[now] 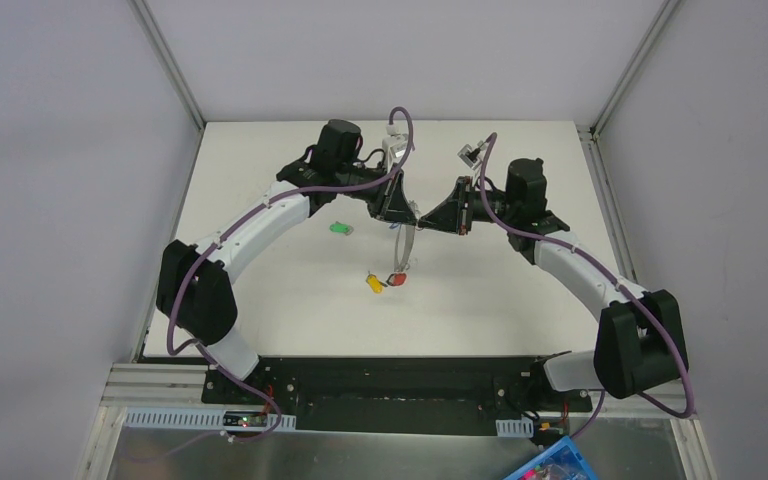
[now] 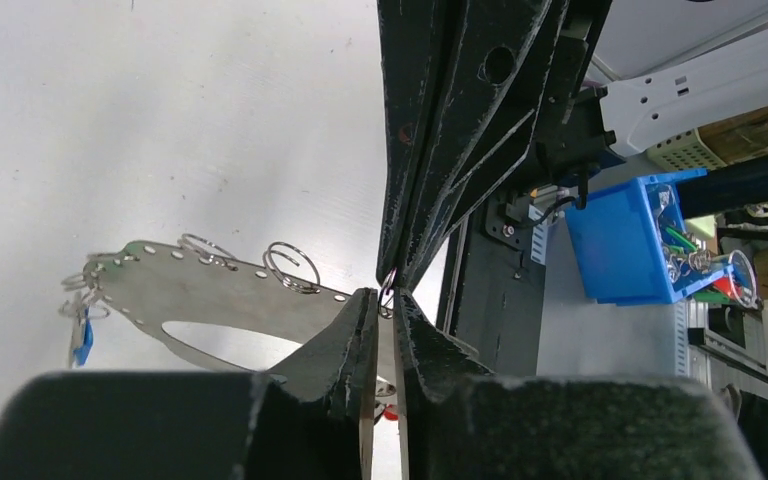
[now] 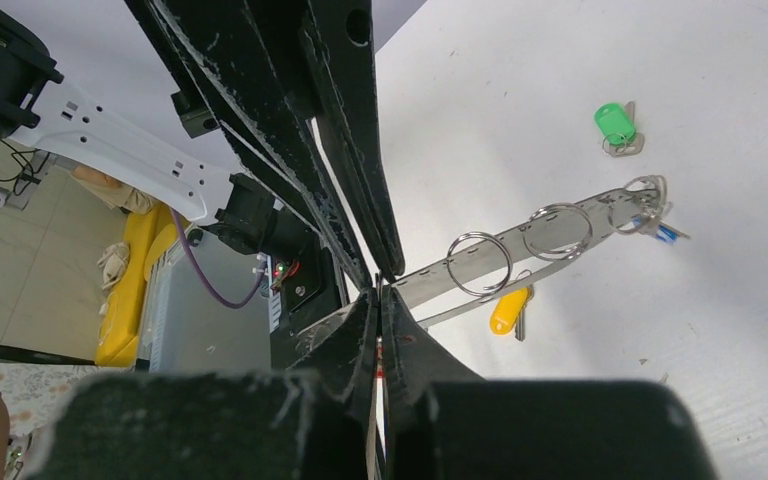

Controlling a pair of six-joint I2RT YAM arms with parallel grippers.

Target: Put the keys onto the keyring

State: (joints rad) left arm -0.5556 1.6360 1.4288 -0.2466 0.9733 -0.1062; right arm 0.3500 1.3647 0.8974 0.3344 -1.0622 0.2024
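Note:
A thin metal plate (image 1: 401, 250) with holes and several keyrings (image 3: 479, 263) hangs between my grippers. The left gripper (image 1: 403, 212) is nearly shut at the plate's edge, partway along. The right gripper (image 1: 426, 219) meets it tip to tip and looks shut on a thin keyring there. The blue key (image 3: 663, 232) hangs on the ring at the plate's far end and also shows in the left wrist view (image 2: 82, 340). The yellow key (image 1: 373, 284) lies on the table under the plate, and the red key hangs from the plate's near end. The green key (image 1: 339, 228) lies apart, to the left.
The white table (image 1: 290, 310) has grey walls on three sides. A black rail (image 1: 380, 385) runs along its near edge by the arm bases. A blue bin (image 1: 550, 468) with small parts stands off the table at the near right.

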